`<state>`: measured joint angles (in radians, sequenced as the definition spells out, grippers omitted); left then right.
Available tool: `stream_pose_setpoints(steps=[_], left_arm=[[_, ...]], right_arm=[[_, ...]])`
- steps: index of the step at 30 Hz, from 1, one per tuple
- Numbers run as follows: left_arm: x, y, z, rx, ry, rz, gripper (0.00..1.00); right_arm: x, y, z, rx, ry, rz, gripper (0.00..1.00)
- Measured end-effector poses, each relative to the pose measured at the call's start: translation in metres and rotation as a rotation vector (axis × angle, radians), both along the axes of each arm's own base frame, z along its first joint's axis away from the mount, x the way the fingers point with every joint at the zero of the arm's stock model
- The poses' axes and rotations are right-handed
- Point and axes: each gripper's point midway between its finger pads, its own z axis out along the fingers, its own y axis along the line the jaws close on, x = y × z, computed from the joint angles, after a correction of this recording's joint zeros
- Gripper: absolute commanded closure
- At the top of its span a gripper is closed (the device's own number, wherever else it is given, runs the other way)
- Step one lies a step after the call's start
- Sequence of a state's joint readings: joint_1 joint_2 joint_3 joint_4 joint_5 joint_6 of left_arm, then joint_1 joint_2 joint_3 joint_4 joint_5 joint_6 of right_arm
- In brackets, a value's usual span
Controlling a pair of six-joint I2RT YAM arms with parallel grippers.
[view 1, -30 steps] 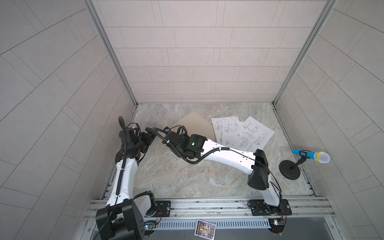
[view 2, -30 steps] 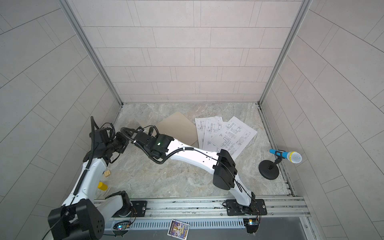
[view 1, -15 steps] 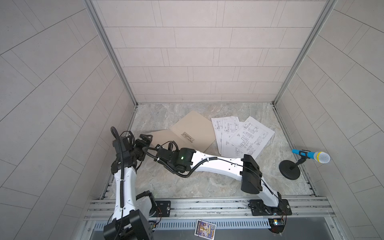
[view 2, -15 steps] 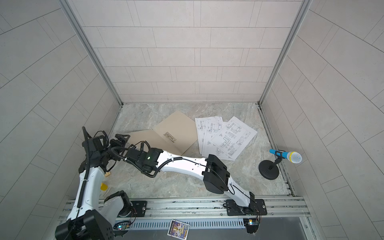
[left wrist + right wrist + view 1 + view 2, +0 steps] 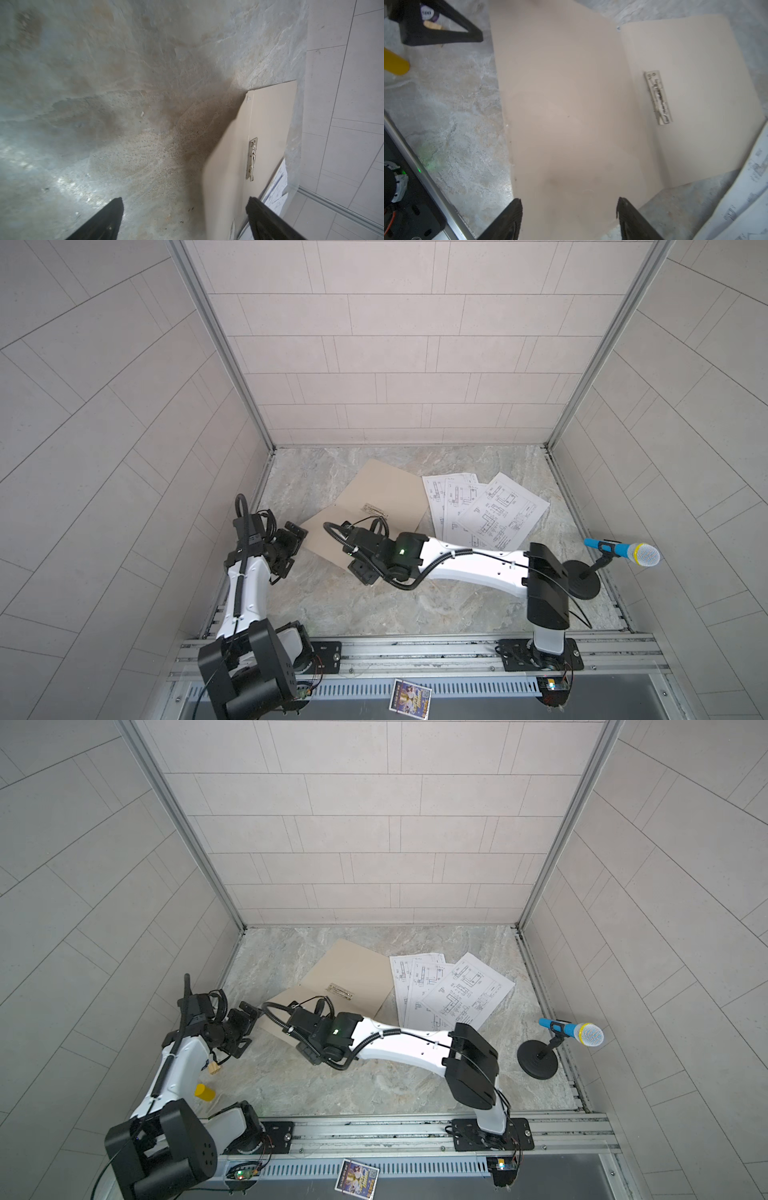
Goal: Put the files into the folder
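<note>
- The folder lies open on the marble-patterned worktop, near the middle and toward the back wall, with its inner side up.
- A small metal clip sits on the right panel, just beside the fold.
- The folder's left panel does not lie quite flat.
- The files are fanned out in an overlapping pile on the worktop, just beside the folder's right edge. All of them are outside the folder.
- The left tool is released. In the left wrist view its fingers stand wide apart, with part of the left panel seen between them but not gripped. It sits just beside the left panel's outer corner.
- The right arm reaches across the middle, and the right tool is above the near edge of the left panel.
- The right tool is also released. In the right wrist view its fingers are spread apart, with the panel seen beyond them and nothing gripped.
- A blue microphone stands on a round black base at the right edge, well apart from the files.
- A yellow cylinder lies on the worktop near the left arm.
- A small colourful card rests on the front rail, outside the work area.
</note>
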<state>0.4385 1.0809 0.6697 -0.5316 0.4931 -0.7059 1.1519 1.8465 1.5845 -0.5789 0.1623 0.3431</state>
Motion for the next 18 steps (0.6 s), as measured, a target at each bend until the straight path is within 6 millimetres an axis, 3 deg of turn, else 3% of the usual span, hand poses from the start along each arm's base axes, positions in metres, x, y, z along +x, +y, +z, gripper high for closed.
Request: stream_pose_setpoints(steps=[3,4,8,12,14,18], left_arm=[[0.000,0.009,0.020,0.080,-0.042,0.014,0.01],[0.000,0.012,0.028,0.103,-0.065,0.019,0.01],[-0.001,0.011,0.046,0.137,-0.109,0.018,0.02],[-0.001,-0.003,0.044,0.120,-0.097,-0.018,0.03],[0.002,-0.020,0.044,0.115,-0.095,-0.065,0.04],[0.010,-0.059,0.034,0.091,-0.087,-0.163,0.12]], right_arm=[[0.017,-0.017,0.013,0.083,-0.015,-0.034,0.22],[0.021,-0.021,0.014,0.107,-0.014,-0.037,0.16],[0.020,-0.016,0.007,0.154,-0.001,0.000,0.15],[0.032,-0.013,-0.008,0.162,0.028,0.009,0.28],[0.056,-0.025,-0.022,0.150,0.044,-0.029,0.39],[0.105,-0.060,-0.055,0.091,0.063,-0.119,0.47]])
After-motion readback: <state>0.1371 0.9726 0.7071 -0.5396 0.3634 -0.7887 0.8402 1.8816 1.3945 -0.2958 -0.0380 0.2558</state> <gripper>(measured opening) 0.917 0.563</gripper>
